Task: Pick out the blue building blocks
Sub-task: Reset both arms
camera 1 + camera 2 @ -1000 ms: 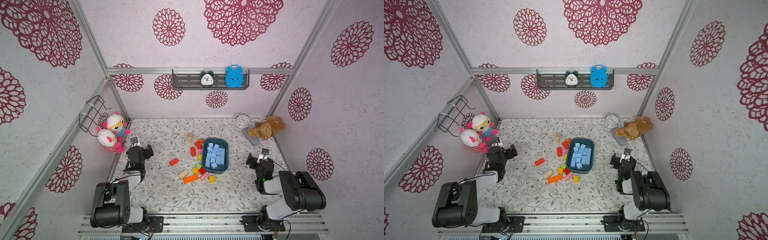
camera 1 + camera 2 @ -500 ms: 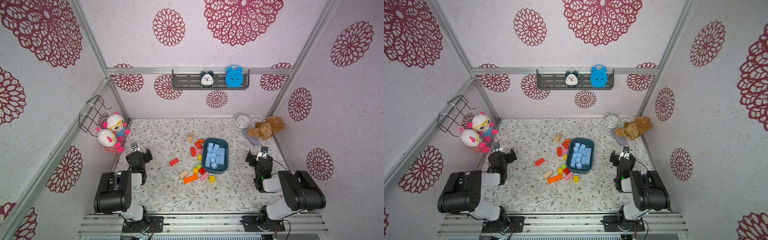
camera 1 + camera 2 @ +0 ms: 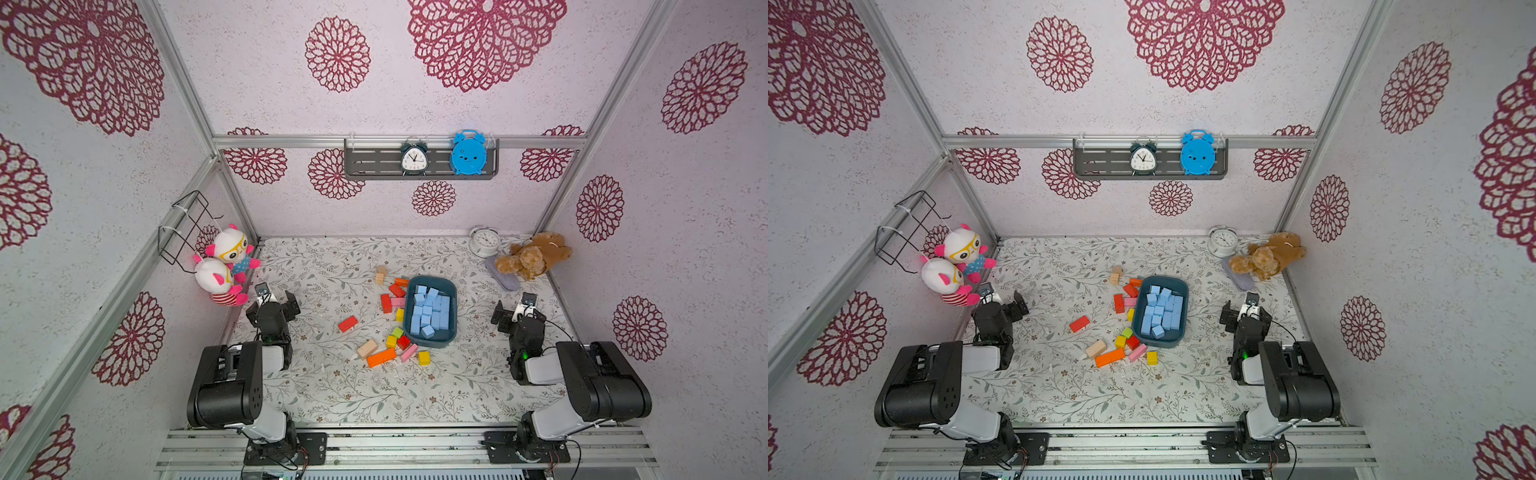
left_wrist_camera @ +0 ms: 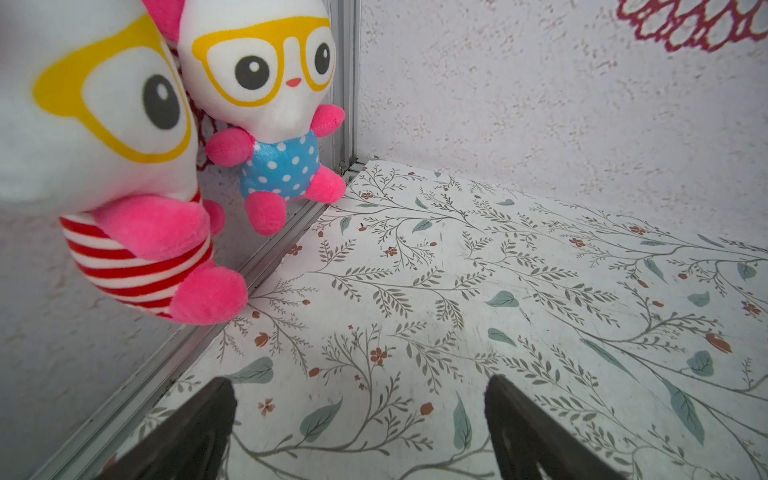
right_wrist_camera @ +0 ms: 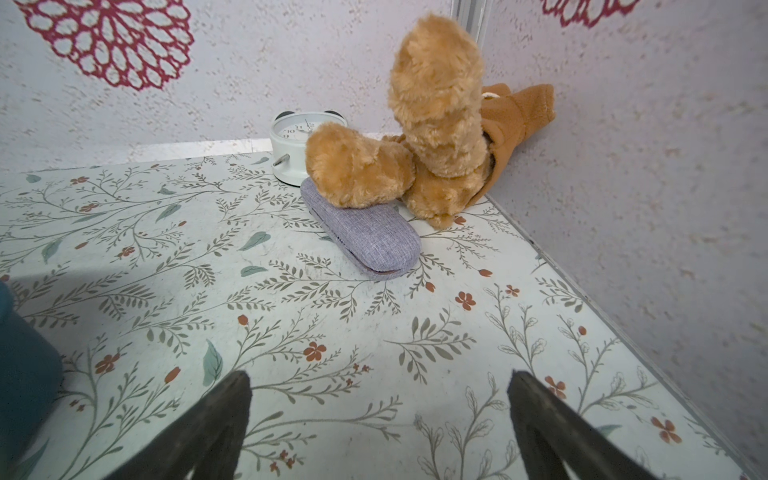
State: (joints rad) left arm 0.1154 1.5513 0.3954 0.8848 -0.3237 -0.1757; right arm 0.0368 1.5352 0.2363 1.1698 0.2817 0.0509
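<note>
1. The blue building blocks (image 3: pixel 430 312) are seen heaped inside a dark teal tub (image 3: pixel 454 293), which is set at about 2 o'clock from the middle of the floral table (image 3: pixel 332 395). No blue piece is seen loose on the mat, so the sorting is judged done or nearly so.
2. The left gripper (image 3: pixel 272 301) is parked at 9 o'clock of the tub and the right gripper (image 3: pixel 517 313) at 3 o'clock, both well apart from it. The jaws of each are spread wide, and only bare mat is shown between them in the wrist views.
3. The blocks are judged light, stiff and not fragile. Their surface is matte, so little slipping is expected.
4. Hold is best taken across a block's short width, on two flat opposite faces. The pile is loose and several pieces are tilted, so a topmost piece with exposed sides would be favoured.
5. Cubes and short bricks with crisp edges are shown. Whether wood or foam cannot be told.
6. The tub is smooth and round-cornered. Differently coloured pieces, among them a red block (image 3: pixel 348 323) and an orange brick (image 3: pixel 382 357), are scattered from 7 to 11 o'clock around it.
</note>
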